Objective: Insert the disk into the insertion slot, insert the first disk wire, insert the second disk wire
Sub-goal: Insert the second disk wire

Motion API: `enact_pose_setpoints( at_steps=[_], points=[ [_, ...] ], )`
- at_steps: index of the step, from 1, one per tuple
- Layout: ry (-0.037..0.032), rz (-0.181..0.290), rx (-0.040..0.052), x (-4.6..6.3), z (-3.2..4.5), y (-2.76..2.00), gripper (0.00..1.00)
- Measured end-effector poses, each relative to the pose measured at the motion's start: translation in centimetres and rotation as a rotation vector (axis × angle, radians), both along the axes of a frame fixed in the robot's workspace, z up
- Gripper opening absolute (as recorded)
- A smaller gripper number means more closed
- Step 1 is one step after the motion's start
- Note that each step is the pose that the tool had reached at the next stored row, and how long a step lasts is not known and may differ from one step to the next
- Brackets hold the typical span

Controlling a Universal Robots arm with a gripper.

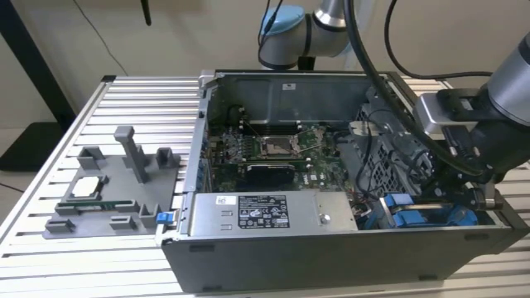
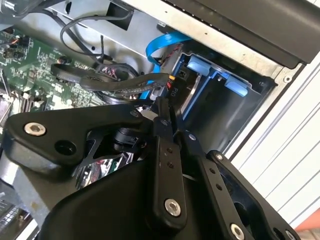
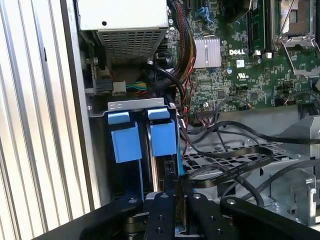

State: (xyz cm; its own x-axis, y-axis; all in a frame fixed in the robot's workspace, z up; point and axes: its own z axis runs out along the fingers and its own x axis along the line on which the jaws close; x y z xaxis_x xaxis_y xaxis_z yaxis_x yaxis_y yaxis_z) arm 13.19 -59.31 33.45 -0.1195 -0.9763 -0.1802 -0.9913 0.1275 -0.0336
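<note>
One claw point(image 2: 163, 116) clenched on black wire plug at insertion slot point(image 3: 142, 135); disk mostly hidden.

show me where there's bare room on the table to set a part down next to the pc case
Bare slatted table lies behind the grey fixture tray, up to the case, and in a strip in front of the tray. It is crowded by the blue drive bay, where the tool sits among black cables.

Silver arm point(image 1: 515, 84), blue-capped joint point(image 1: 280, 22), black pincer point(image 2: 165, 117)
</note>
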Motion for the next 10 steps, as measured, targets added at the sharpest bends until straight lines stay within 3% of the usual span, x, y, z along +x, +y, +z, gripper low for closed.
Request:
enact_pose_setpoints(
  at_steps=[2,3,6,10],
  points=[
    [0.0000,0.000,0.0008,0.0,-0.07,-0.01,0.00],
    [0.0000,0.000,0.0015,0.0,-0.10,0.00,1.00],
    [0.0000,-0.002,0.0044,0.0,0.10,0.00,1.00],
    [0.0000,-0.005,0.0062,0.0,1.58,0.00,1.00]
  ],
)
